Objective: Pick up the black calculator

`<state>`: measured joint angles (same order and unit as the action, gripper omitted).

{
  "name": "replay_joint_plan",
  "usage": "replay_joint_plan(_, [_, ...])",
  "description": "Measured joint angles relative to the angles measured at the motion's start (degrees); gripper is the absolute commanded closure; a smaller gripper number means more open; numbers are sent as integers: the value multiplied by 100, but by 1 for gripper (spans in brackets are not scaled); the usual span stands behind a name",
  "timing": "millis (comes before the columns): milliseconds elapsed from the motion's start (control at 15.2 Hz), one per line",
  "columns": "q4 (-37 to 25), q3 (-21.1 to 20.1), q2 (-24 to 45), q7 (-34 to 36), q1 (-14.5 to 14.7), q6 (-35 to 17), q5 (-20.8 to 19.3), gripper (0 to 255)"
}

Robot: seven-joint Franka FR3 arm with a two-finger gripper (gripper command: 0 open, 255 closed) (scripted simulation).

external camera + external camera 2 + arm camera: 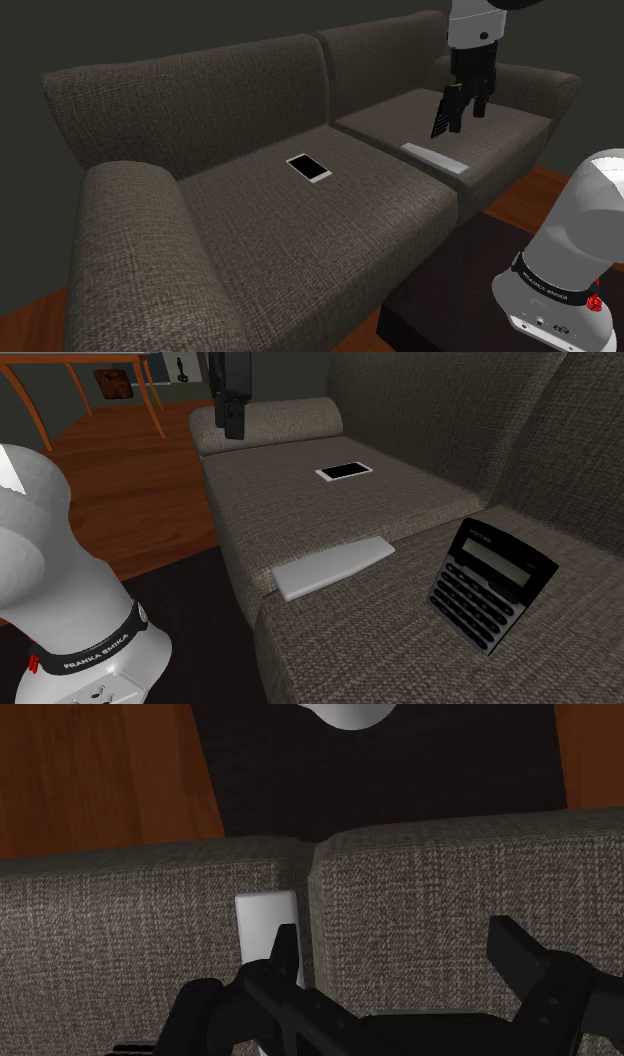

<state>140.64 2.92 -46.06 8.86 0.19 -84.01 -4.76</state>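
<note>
The black calculator (492,584) rests on the sofa (200,110), on the seat cushion (380,642) at the shoulder view's right, near the middle of that cushion. It does not lie flat. The keypad faces up and outward, and the display end sits higher, well clear of the backrest. It does not lean there. The tilt matters for the grasp: the long side edges appear partly lifted off the fabric, which makes them the likely faces to close on.

The gripper (398,944) hangs above the sofa with its fingers spread and nothing between them; in the wrist view only cushion fabric and the edge of a pale slab show in the gap. It looks toward the cushions' front edge rather than the calculator, so the approach is judged not yet aligned. In the second exterior view the two are well apart.

A flat pale slab (335,566) lies along the seam between the two cushions, at their front edge. A white-rimmed phone (309,167) lies flat near the middle of the other cushion. Both are clear of the calculator and should not obstruct a descent. The stand (470,290) sits just in front of the sofa.
</note>
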Motion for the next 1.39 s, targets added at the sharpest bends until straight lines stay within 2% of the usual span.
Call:
replay_joint_plan(132, [-22,-8,81,105,-45,-72,18,0])
replay_joint_plan(726, [-776,151,1617,1788,-868,-1186,80,0])
replay_joint_plan(990, [-1174,320,2341,2518,-1227,-1689,82,0])
replay_joint_plan(1386, [-1691,618,3058,3577,-1731,-2170,96,0])
